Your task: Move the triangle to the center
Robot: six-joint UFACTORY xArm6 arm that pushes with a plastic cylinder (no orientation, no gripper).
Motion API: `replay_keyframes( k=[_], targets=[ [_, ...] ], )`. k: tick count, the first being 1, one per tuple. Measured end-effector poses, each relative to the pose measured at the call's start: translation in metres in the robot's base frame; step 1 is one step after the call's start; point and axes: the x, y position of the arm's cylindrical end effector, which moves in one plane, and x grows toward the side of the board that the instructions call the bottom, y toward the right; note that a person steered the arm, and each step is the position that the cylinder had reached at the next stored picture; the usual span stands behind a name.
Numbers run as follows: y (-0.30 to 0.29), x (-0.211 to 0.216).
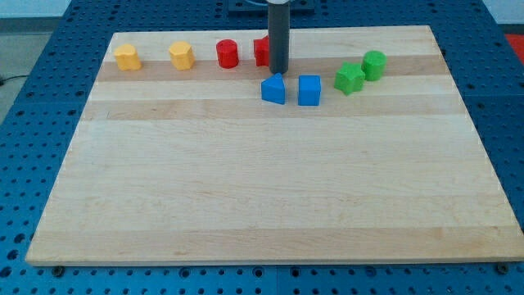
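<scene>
Triangle block: the blue triangular block (273,88) sits in the upper part of the pale wooden bench (270,197), a little right of the view's middle and well above the board's centre.
Far left: a yellow block of rounded, lobed shape (127,57) stands near the top left corner of the bench.
Next along: a yellow block with angled sides (181,56) stands to its right, apart from it.
Red pair: a red cylinder block (227,54) comes next; a second red block (261,52) lies just beyond, its right part hidden behind my rod, so I cannot tell its shape.
Rod end: my tip (279,74) stands just above the blue triangular block toward the view's top, very close to its upper edge; I cannot tell whether they touch.
Gripper: none shows on my arm, only the straight dark rod, so nothing is held.
Blue neighbour: a blue cube block (309,90) stands just beside the triangle on the right, a narrow gap between them.
Green pair: a green star-shaped block (349,79) and a green cylinder block (374,65) sit farthest right, touching or nearly so.
</scene>
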Motion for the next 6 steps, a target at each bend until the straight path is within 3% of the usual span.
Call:
replay_keyframes(
  k=[1,2,3,5,6],
  targets=[
    [0.0,0.034],
    [0.023,0.127],
    [0.024,0.169],
    [0.113,0.113],
    [0.078,0.087]
  ],
)
